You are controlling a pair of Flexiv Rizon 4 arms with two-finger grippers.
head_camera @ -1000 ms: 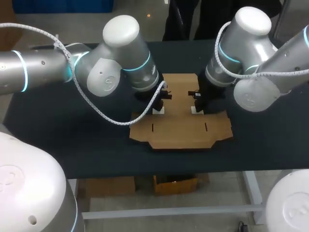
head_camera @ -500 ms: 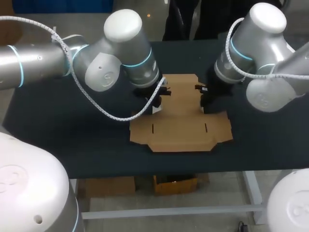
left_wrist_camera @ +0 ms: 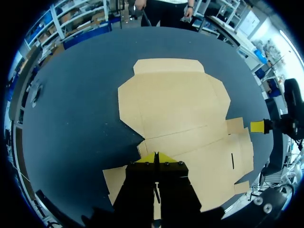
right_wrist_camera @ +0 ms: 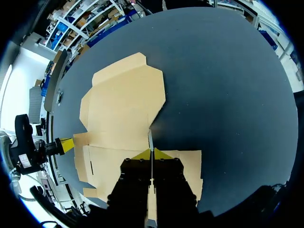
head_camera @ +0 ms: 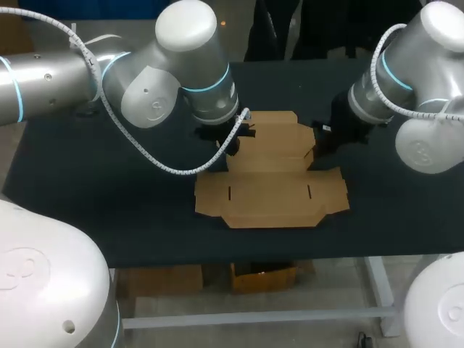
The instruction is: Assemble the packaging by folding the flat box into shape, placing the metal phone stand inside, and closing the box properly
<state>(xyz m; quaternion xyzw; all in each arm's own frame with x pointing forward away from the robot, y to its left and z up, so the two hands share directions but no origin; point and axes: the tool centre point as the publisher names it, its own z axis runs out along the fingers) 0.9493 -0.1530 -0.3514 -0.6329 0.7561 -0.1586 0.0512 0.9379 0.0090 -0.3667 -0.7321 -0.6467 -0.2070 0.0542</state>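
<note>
Left gripper tips pressed together over flat box | right gripper hovers shut near flap edge | dark table surrounds box

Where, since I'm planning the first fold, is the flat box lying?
In the head view the flat box lies spread on the middle of the dark table, its far panel between the left gripper and the right gripper.

Head cam high behind robot, looking down on whole tabletop. Wrist cams sit close (fisheye), facing along left pincer and right pincer. All share the flat box, wrist cams from opposite sides.
</note>
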